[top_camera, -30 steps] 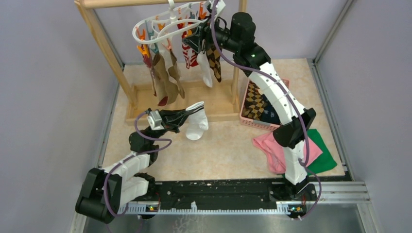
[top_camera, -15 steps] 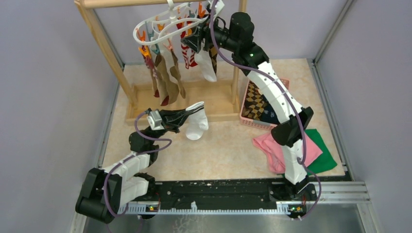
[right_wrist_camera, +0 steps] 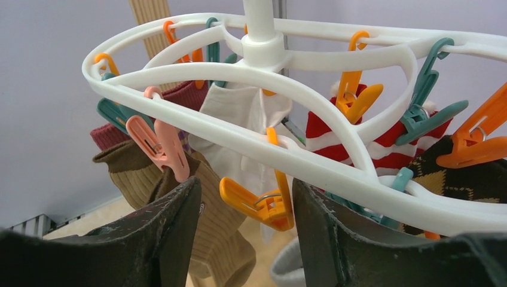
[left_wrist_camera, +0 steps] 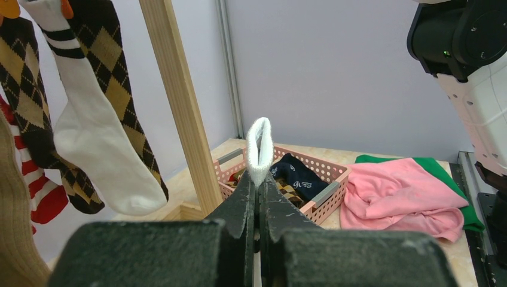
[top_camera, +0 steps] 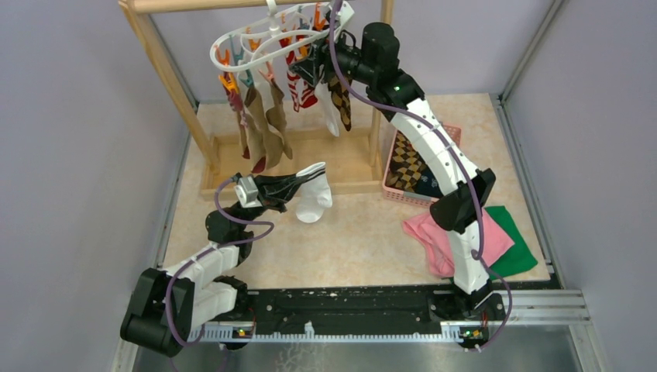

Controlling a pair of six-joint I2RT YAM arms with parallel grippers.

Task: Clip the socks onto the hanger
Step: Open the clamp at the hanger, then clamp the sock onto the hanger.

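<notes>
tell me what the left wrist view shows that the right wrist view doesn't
Only left wrist: the left claw shut on a white sock, the basket, the pink cloth, the green cloth and the right arm.
Only right wrist: the hanger ring and the open right claw, its fingers on either side of an orange clip.
Both: the striped sock, an argyle sock, a brown sock and the wooden post.

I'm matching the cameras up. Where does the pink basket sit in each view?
Top external: basket right of centre, on the table.
Left wrist: basket at centre, just below the middle.
Right wrist: not in it.
Shared landmark: wooden rack.
</notes>
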